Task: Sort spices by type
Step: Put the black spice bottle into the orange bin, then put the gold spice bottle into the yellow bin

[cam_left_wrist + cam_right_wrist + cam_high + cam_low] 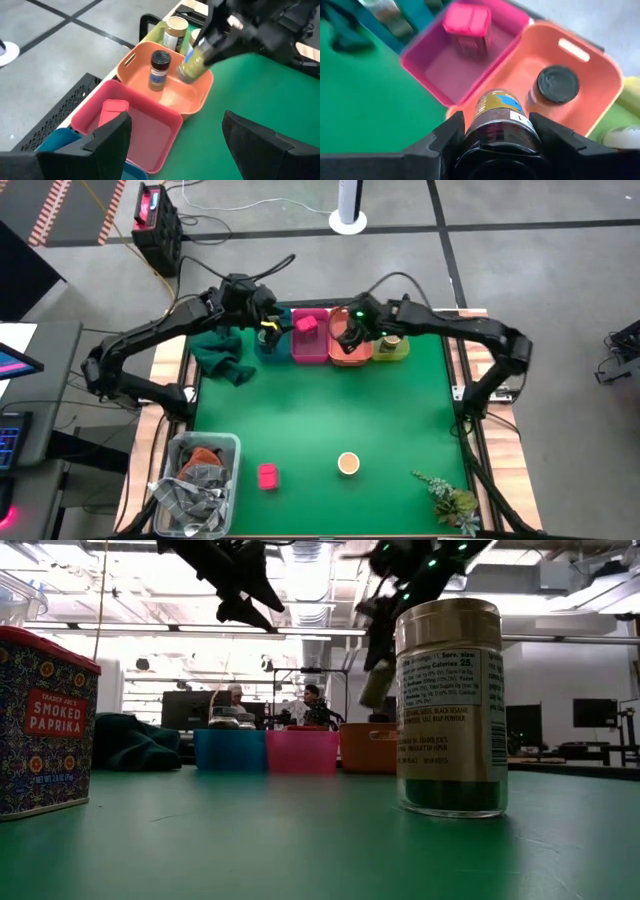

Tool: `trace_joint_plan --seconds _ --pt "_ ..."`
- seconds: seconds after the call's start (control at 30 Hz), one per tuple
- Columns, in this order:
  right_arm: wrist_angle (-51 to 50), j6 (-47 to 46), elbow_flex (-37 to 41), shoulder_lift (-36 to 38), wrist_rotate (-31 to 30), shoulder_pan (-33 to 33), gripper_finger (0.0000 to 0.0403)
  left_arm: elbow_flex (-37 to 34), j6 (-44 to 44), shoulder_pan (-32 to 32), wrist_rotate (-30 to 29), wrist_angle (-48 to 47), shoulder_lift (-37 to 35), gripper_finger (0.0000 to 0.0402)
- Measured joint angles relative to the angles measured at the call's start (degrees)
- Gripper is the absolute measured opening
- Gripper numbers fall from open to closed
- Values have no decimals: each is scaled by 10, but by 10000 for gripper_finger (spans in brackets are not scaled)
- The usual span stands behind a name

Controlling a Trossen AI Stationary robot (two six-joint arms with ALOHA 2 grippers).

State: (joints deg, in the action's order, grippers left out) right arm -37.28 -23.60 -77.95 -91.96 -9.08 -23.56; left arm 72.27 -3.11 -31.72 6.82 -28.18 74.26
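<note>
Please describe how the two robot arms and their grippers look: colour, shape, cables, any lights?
Both arms are dark, almost black, built of jointed segments. Black cables loop above each near the wrist. The right gripper has small green lights glowing beside it; the left gripper shows none. In the left wrist view, its fingers are broad, flat, matte black wedges.

Four bins (309, 340) in a row, two pink boxes (267, 475), one tan-lidded jar (348, 464) out front.

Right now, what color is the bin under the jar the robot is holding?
Orange bin; the right wrist view shows it best.
</note>
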Motion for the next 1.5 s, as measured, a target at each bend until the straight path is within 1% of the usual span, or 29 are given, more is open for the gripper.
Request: trace_joint_plan --seconds 0.1,0.23,0.4,0.53,0.73,1.07,1.2,1.33,1.5 --pt "-57 1 -34 -50 0 -6 226 0 -2 -10 2 -12 0 295" --pt "-95 -11 -60 -95 0 -6 227 0 -11 -15 2 -36 0 295" --pt "-105 -49 -63 -131 1 -8 239 0 -16 -15 4 -44 0 295" --pt "-118 -79 -63 -142 1 -14 256 0 -17 -15 5 -46 0 295" --pt "-120 -79 -63 -132 2 -14 268 0 -17 -15 19 -46 0 295" --pt "-132 -79 -63 -75 2 -21 270 0 -9 -15 20 -39 0 295" --pt "-135 -66 -63 -56 0 -11 270 0 -28 -15 54 -33 0 295" --pt "-130 -64 -63 -46 0 28 270 0 -34 -3 91 -26 0 295" --pt "-129 -65 -63 -46 -1 108 270 0 -34 33 94 -18 0 295"
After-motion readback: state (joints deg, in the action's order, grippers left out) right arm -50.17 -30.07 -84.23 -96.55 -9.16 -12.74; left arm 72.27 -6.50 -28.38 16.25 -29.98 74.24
